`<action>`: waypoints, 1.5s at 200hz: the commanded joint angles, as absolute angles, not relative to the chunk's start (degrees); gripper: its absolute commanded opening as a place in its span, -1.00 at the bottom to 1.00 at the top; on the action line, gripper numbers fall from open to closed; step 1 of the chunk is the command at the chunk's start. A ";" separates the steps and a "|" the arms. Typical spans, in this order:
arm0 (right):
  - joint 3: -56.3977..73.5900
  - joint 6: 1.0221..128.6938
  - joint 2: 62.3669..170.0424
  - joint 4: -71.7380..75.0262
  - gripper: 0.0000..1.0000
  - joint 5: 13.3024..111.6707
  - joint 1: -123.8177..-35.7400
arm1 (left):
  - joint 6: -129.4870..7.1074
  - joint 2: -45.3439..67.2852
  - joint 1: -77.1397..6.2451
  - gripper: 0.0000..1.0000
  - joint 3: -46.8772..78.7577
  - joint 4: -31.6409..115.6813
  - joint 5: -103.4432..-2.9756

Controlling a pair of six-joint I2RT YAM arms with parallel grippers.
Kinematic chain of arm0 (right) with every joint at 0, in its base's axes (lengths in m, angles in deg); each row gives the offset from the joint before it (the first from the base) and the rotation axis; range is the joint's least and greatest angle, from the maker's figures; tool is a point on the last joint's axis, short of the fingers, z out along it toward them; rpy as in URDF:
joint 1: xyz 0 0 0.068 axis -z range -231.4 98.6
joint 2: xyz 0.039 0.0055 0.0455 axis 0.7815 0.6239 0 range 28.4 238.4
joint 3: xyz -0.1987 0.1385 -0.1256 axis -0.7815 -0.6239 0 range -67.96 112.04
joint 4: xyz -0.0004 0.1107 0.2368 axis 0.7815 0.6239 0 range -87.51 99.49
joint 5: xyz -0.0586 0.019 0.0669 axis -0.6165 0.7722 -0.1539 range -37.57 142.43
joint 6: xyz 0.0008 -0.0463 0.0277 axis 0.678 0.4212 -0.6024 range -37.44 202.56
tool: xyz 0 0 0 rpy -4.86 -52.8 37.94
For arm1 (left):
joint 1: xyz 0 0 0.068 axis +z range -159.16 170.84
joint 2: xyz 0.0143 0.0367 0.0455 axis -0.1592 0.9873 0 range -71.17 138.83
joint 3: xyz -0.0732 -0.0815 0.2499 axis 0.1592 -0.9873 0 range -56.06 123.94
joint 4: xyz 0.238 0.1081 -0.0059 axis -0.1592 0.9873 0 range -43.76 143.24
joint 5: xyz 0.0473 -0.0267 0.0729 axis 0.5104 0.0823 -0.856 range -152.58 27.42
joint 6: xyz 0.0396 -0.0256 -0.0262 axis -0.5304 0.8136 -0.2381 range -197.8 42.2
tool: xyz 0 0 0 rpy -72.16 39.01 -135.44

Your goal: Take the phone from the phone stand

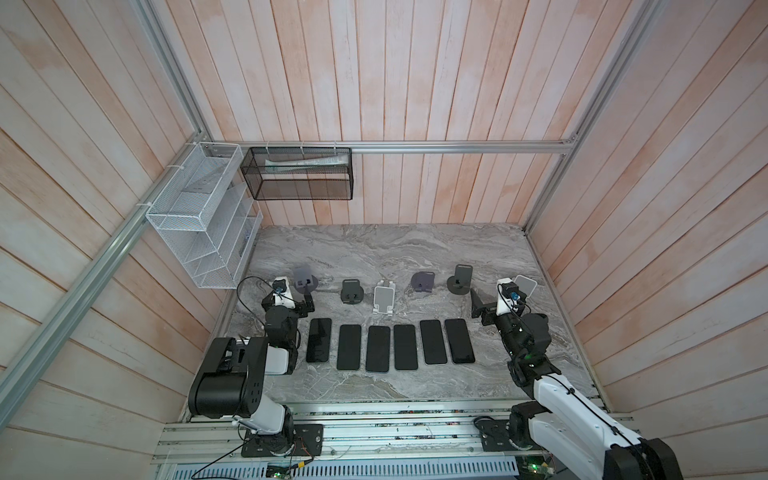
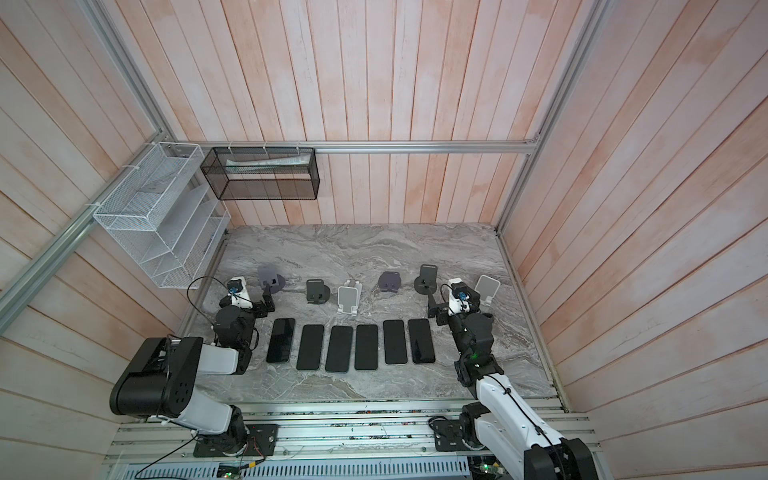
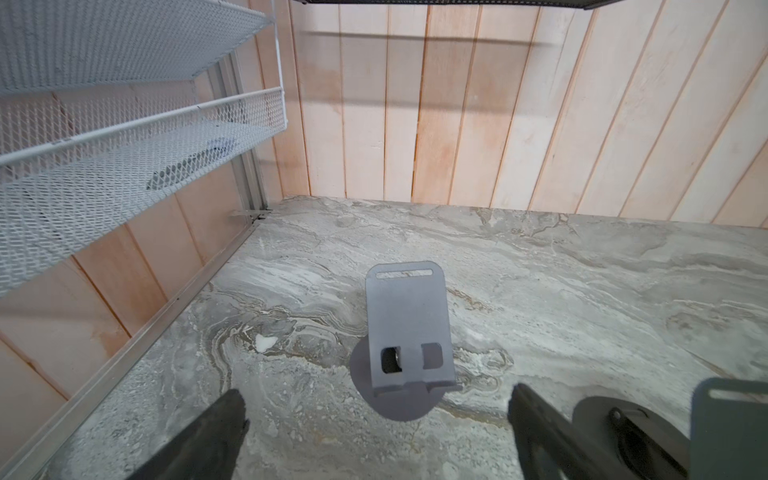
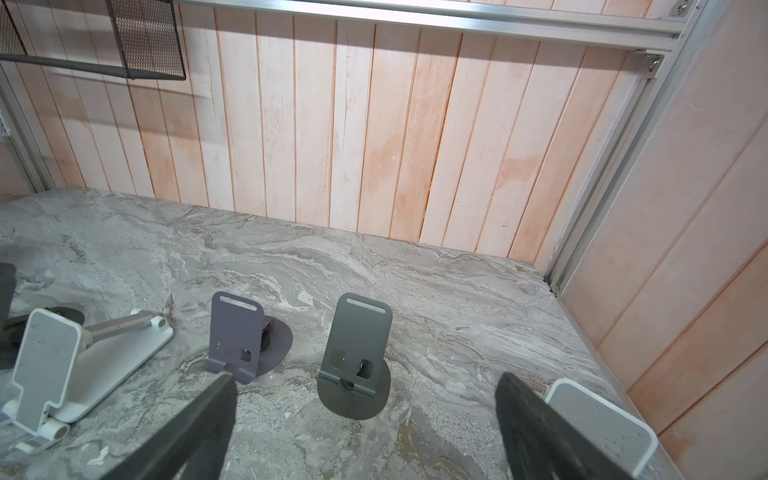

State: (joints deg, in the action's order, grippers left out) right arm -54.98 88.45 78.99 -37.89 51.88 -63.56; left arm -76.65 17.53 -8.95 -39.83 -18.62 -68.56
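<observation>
Both top views: black phones lie flat; left claw, right claw gape empty.

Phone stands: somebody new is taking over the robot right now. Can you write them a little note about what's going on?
Left hand: open, holding nothing, facing the leftmost stand.
Right hand: open, holding nothing, facing a dark grey stand.
Things: six phones lie flat in a row on the table, in front of the six stands.
Done: every stand looks empty; no phone sits on one.
Left: nothing seems left to remove.
</observation>
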 commanded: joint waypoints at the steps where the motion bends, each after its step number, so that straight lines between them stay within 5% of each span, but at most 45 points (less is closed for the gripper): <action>1: -55.69 95.21 80.05 -41.12 0.96 52.96 -63.02 | -76.02 17.07 -8.81 1.00 -39.62 -17.31 -66.72; 66: -59.92 92.82 91.33 -55.81 0.95 49.60 -58.55 | -76.04 17.05 -8.83 1.00 -39.62 -17.30 -66.72; 95: -58.92 89.12 107.95 -68.24 0.95 55.21 -54.22 | -76.09 17.09 -8.81 1.00 -39.61 -17.30 -66.77; 122: -55.61 80.67 116.79 -71.70 0.95 47.72 -50.31 | -76.07 17.10 -8.82 1.00 -39.61 -17.30 -66.74; 300: -53.55 80.93 115.59 -65.69 0.96 49.44 -49.62 | -75.99 17.01 -8.81 1.00 -39.62 -17.30 -66.71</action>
